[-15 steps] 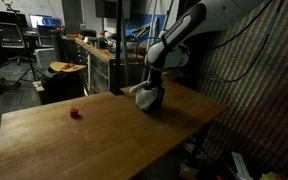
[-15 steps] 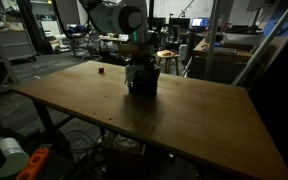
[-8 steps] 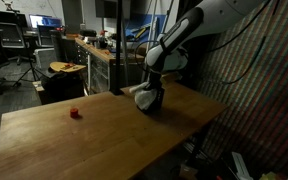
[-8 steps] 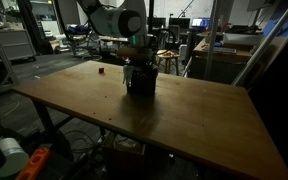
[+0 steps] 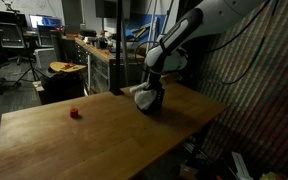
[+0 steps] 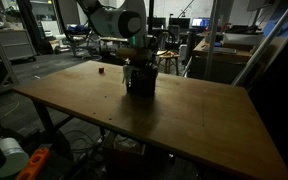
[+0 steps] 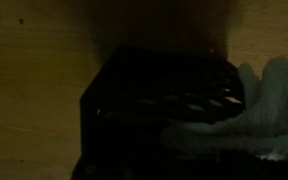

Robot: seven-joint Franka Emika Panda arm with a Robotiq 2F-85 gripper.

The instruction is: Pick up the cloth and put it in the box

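A bare wooden table [image 6: 184,120] fills the lower frame in both exterior views. At its middle stands the black, mesh-sided cube of a box [image 7: 149,95]. The soft, pale cloth [image 7: 259,100] is bunched over the box's right edge in the wrist view, seemingly part in, part out. The gripper [image 6: 137,66] hangs just above, jaws closed; whether they pinch fabric cannot be told. The job looks nearly done, needing only tucking and release. Farther back, left, sits a small red object [image 6: 101,70].

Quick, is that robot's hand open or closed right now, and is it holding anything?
Hand: closed, down at the box. Whether it grips the cloth hanging over the box's rim cannot be told.
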